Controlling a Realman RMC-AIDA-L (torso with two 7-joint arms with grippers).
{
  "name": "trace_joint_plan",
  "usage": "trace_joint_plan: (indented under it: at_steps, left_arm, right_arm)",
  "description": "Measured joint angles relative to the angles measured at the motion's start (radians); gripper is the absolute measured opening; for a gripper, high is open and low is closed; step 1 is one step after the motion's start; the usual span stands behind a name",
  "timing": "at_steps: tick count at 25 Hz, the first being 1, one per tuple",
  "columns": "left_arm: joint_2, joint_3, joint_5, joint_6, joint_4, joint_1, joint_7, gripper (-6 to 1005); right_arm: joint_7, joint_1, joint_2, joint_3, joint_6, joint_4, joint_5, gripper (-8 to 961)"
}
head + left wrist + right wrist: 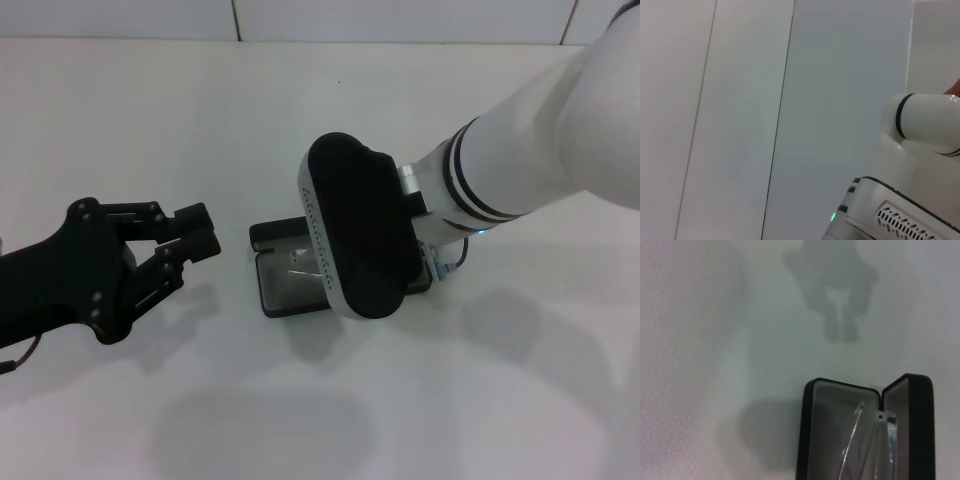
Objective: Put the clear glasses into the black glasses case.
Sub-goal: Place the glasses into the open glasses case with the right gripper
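The black glasses case (272, 290) lies open in the middle of the white table, grey lining up, with its lid (275, 233) on the far side. The clear glasses (300, 262) show inside it as thin pale lines. In the right wrist view the clear glasses (856, 437) sit over the lined half of the case (808, 440); I cannot tell whether they rest there or are held. My right gripper is hidden under the arm's black and white wrist housing (355, 225), which hangs over the case. My left gripper (198, 230) is left of the case, apart from it, fingers together.
The white table (480, 400) spreads all around the case. A tiled wall runs along its far edge (236, 40). The left wrist view shows only pale wall panels and part of the robot's white arm (925, 125).
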State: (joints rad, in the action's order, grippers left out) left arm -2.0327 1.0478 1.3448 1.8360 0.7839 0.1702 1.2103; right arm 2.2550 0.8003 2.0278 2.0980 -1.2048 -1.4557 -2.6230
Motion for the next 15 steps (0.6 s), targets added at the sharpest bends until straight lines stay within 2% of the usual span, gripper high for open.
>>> trace_joint_plan:
  at_steps: [15]
  left_arm:
    - [-0.001, 0.0, 0.003, 0.0, 0.0, 0.0, 0.0, 172]
  right_arm:
    - [0.0, 0.0, 0.0, 0.001, 0.018, 0.0, -0.003, 62]
